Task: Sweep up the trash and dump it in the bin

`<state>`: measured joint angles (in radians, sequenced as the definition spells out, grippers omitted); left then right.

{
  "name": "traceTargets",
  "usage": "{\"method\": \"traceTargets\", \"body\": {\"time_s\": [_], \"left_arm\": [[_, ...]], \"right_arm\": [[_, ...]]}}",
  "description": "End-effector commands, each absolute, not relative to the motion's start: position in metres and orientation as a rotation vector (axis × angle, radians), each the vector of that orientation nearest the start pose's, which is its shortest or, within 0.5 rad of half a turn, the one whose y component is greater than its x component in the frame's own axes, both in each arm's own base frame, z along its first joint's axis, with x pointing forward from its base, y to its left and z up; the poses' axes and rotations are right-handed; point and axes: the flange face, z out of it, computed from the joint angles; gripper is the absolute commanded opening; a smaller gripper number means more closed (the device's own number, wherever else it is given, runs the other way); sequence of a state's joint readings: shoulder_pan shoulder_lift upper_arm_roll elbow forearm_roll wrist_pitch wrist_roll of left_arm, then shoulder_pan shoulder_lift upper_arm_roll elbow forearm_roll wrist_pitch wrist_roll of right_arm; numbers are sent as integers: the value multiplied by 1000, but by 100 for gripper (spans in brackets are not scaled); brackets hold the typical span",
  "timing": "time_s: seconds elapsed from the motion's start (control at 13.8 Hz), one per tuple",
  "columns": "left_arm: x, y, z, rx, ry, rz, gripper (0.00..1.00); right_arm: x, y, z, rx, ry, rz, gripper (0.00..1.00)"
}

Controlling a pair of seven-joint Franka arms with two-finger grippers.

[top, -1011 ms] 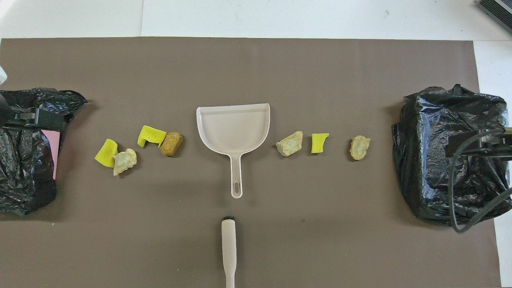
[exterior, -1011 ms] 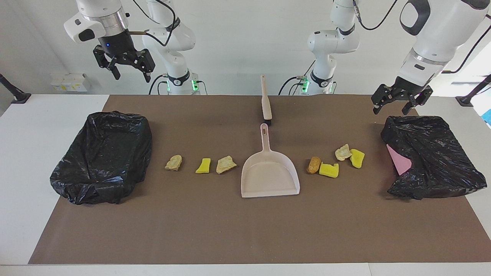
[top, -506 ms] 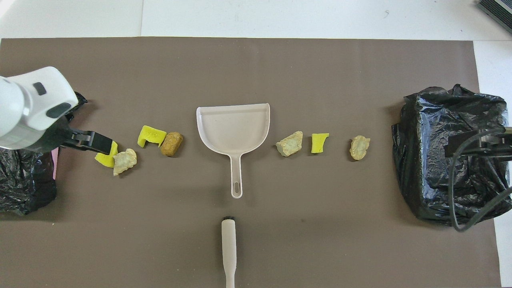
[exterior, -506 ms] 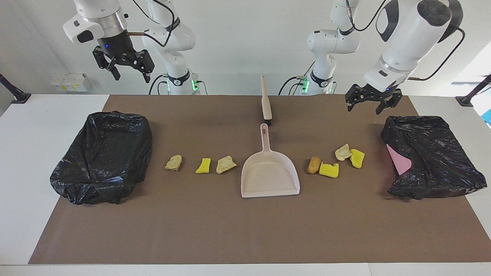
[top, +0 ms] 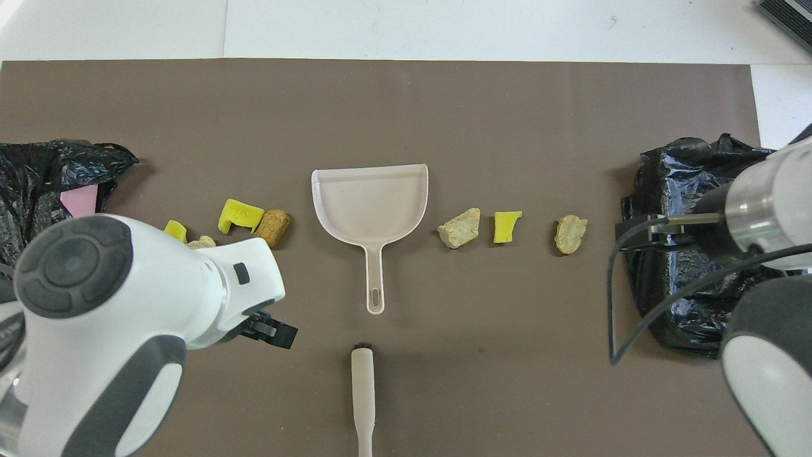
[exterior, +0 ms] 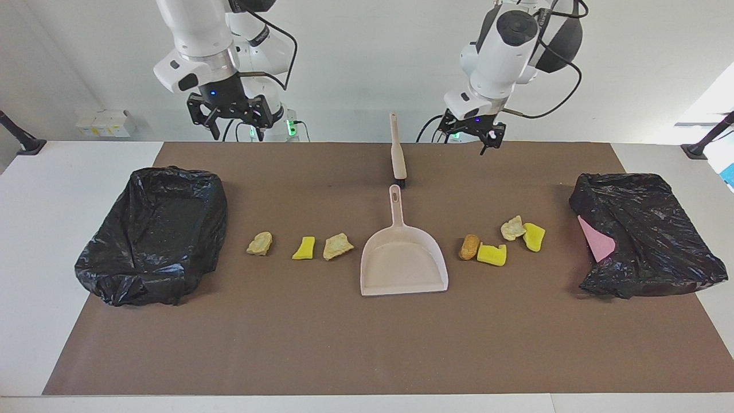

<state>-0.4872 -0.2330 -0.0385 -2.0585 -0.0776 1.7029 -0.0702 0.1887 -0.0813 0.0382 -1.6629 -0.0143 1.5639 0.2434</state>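
I have both arms up over the robots' edge of the mat, and nothing is picked up yet. My left gripper (exterior: 471,135) hangs empty, spread wide, over the mat beside the brush (exterior: 397,150); my right gripper (exterior: 231,115) is just as wide and empty, up over the mat edge toward its own end. The brush lies nearest the robots, bristles pointing at the dustpan handle; I judge the step in hand is taking it, so I want to come straight down on the handle mid-length and close square across it. Next out is the dustpan (exterior: 402,257), mouth facing away from the robots. The trash sits in a row either side of it: 3 bits (exterior: 303,246) toward the right arm's end, 4 bits (exterior: 500,239) toward the left's. 2 bins (exterior: 155,235) lined in black stand at the mat's ends, so I should sweep inward into the pan.
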Motion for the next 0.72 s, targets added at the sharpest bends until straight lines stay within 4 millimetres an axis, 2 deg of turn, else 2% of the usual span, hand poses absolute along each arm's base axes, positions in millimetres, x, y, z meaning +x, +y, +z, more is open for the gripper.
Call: {"method": "traceTargets", "body": {"time_s": [0.0,0.07,0.22,0.29,0.43,0.58,0.65], "left_arm": [[363,-265,507,-3093,680,196,100],[349,-271,497,-3090,709,176,100],[315,-282,479,-3101,674,145,100],[299,-290,471,-3100,656,146,100],[269,-306,454,-3082,676,157,100],[226,-327,424,-3095,618,126,100],[205,-336,409,-3099,610,113,100]], "right_arm": [[500,145,595,-3115,-25,17,100],[500,156,584,-3111,-50,-4,100],[496,192,549,-3097,-132,-56,100],[496,208,531,-3087,-110,-89,100],[493,258,490,-3093,-109,-48,100],[494,301,451,-3074,-138,-78,100],[496,312,440,-3068,-89,-92,100]]}}
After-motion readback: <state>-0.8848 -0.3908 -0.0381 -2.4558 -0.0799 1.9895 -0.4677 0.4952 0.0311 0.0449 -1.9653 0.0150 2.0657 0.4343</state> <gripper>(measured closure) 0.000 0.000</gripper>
